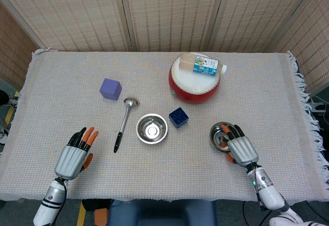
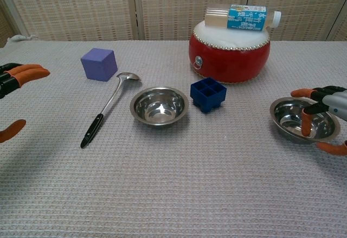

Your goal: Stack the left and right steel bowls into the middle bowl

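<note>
The shiny round steel bowl (image 1: 222, 135) near the table's right front edge has the right hand (image 1: 240, 148) over its rim, fingers spread and holding nothing. The chest view shows the right hand's fingers and part of its back. The left hand (image 1: 73, 157) is spread wide, empty.

- Left hand (image 1: 73, 156) hovers low at the near left, palm down, fingers spread and empty
- Right hand (image 1: 240, 147) reaches forward from the near right, fingers apart, tips slightly curled downward
</note>
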Tool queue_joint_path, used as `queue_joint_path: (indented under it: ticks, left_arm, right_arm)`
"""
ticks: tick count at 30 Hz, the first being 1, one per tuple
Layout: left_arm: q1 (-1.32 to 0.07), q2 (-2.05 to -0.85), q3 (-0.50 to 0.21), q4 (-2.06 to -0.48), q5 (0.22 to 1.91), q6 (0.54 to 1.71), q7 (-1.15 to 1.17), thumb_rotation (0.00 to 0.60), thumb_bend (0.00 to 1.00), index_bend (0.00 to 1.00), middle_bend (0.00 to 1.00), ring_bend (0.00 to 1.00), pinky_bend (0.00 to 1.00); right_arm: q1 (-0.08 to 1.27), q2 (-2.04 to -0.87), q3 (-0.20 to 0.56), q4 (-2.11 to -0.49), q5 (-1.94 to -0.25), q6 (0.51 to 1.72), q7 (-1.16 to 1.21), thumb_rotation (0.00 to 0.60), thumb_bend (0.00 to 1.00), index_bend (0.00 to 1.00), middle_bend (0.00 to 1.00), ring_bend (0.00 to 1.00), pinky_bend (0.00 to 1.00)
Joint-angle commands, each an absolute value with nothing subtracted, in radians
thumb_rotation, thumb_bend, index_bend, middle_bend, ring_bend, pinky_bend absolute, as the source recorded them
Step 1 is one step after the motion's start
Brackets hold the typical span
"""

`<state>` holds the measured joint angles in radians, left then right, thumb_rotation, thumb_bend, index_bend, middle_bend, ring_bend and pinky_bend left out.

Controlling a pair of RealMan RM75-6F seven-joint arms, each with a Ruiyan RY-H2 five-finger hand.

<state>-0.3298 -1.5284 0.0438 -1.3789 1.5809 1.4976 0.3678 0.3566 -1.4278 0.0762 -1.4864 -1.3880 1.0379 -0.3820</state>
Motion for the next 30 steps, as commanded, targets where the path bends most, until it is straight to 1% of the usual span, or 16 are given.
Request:
queue_joint_path:
  ticks: [1, 6, 8, 12, 16, 20, 22, 25, 28, 30]
  left_arm:
    - [-0.330, -1.523, 0.037, -1.376, 1.585, 1.493, 0.377, 0.600, 0.44, 0.00, 0.00, 0.00, 0.17]
    - [-0.325, -1.523, 0.023, -1.357, 1.591, 1.494, 0.387, 0.600, 0.44, 0.00, 0.00, 0.00, 0.17]
    - [-0.320, -1.521, 0.018, -1.353, 1.590, 1.497, 0.383, 0.600, 0.44, 0.00, 0.00, 0.00, 0.17]
    - [-0.308, -1.519, 0.008, -1.344, 1.588, 1.509, 0.380, 0.600, 0.44, 0.00, 0.00, 0.00, 0.17]
    - [-0.299, -1.513, 0.000, -1.347, 1.591, 1.522, 0.373, 0.600, 0.44, 0.00, 0.00, 0.00, 0.17]
    - [-0.293, -1.499, -0.009, -1.357, 1.598, 1.533, 0.367, 0.600, 0.44, 0.00, 0.00, 0.00, 0.17]
    - [-0.290, -1.493, -0.012, -1.365, 1.600, 1.537, 0.362, 0.600, 0.44, 0.00, 0.00, 0.00, 0.17]
    - [-0.283, -1.482, -0.018, -1.374, 1.602, 1.546, 0.358, 0.600, 0.44, 0.00, 0.00, 0.00, 0.17]
    - [-0.273, -1.469, -0.022, -1.381, 1.603, 1.559, 0.353, 0.600, 0.44, 0.00, 0.00, 0.00, 0.17]
    - [-0.267, -1.459, -0.028, -1.389, 1.600, 1.566, 0.349, 0.600, 0.44, 0.00, 0.00, 0.00, 0.17]
  right_arm:
    - [0.369, -1.454, 0.080, -1.463, -1.381, 1.039, -0.380, 0.600, 0.29, 0.53, 0.00, 0.00, 0.00]
    - [0.374, -1.477, 0.078, -1.448, -1.381, 1.059, -0.376, 0.600, 0.30, 0.58, 0.00, 0.00, 0.00]
    - [0.372, -1.485, 0.078, -1.449, -1.402, 1.088, -0.357, 0.600, 0.31, 0.62, 0.00, 0.00, 0.00]
    - [0.363, -1.497, 0.073, -1.450, -1.461, 1.164, -0.328, 0.600, 0.38, 0.70, 0.04, 0.00, 0.00]
    - [0.356, -1.486, 0.078, -1.489, -1.516, 1.240, -0.310, 0.600, 0.40, 0.72, 0.06, 0.00, 0.01]
    - [0.367, -1.482, 0.093, -1.545, -1.590, 1.309, -0.307, 0.600, 0.41, 0.74, 0.08, 0.00, 0.03]
    - [0.389, -1.486, 0.108, -1.571, -1.602, 1.302, -0.326, 0.600, 0.41, 0.74, 0.08, 0.00, 0.03]
    - [0.444, -1.507, 0.149, -1.610, -1.584, 1.246, -0.374, 0.600, 0.41, 0.74, 0.08, 0.00, 0.03]
    - [0.514, -1.555, 0.195, -1.621, -1.538, 1.165, -0.418, 0.600, 0.41, 0.73, 0.08, 0.00, 0.03]
    - [0.566, -1.606, 0.224, -1.597, -1.506, 1.114, -0.447, 0.600, 0.41, 0.73, 0.08, 0.00, 0.03]
